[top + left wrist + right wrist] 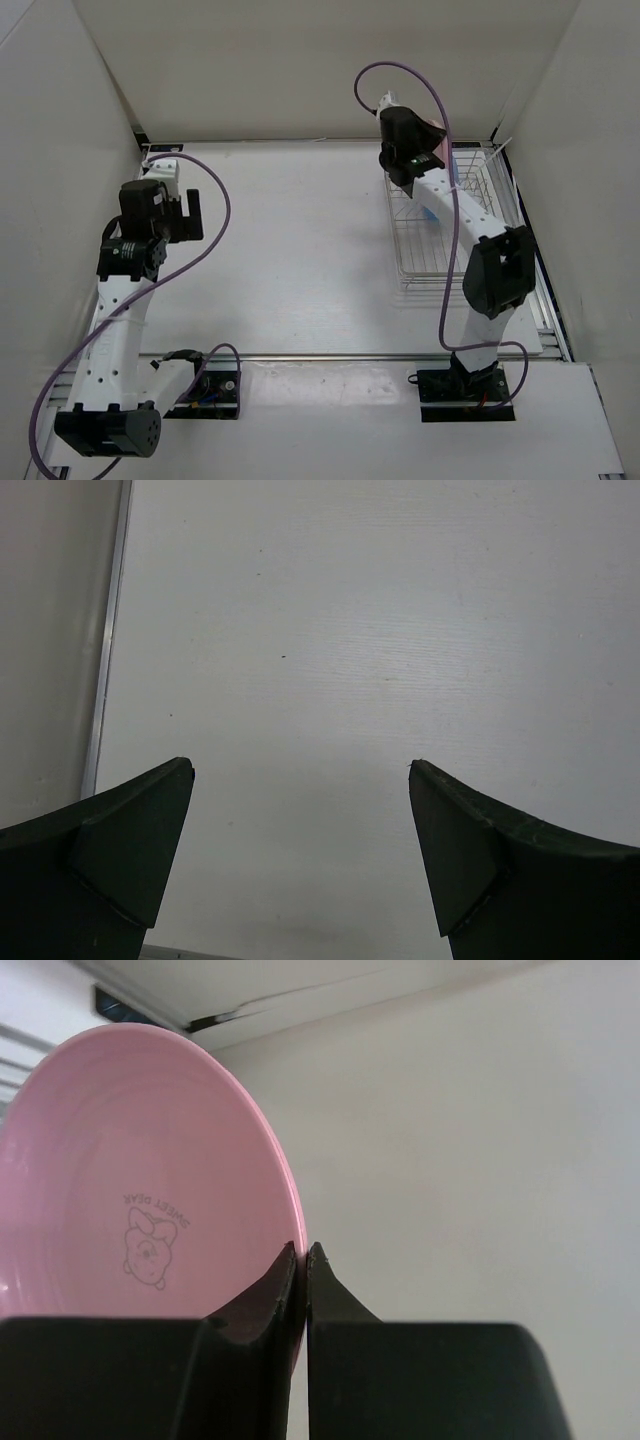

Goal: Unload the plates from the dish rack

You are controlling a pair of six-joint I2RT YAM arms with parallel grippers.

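Enclosure: a white desk (300,250) boxed in by plain white walls (300,70) at the back and both sides.

Dish rack (430,275): silver wire, standing on the right side of the desk, close to the right wall.

Right arm (490,270): reaches over the rack to its far end. The right jaws are pressed together on the rim of the pink plate (130,1190), one finger on each face. The plate is held up above the far end of the rack and bears a small cartoon print with lettering at its centre.

Blue plate (430,214): a pale blue sliver inside the rack, mostly hidden by the right arm.

Left arm (125,290): on the left side of the desk, well apart from the rack. The left jaws are spread wide over bare desk, holding nothing.
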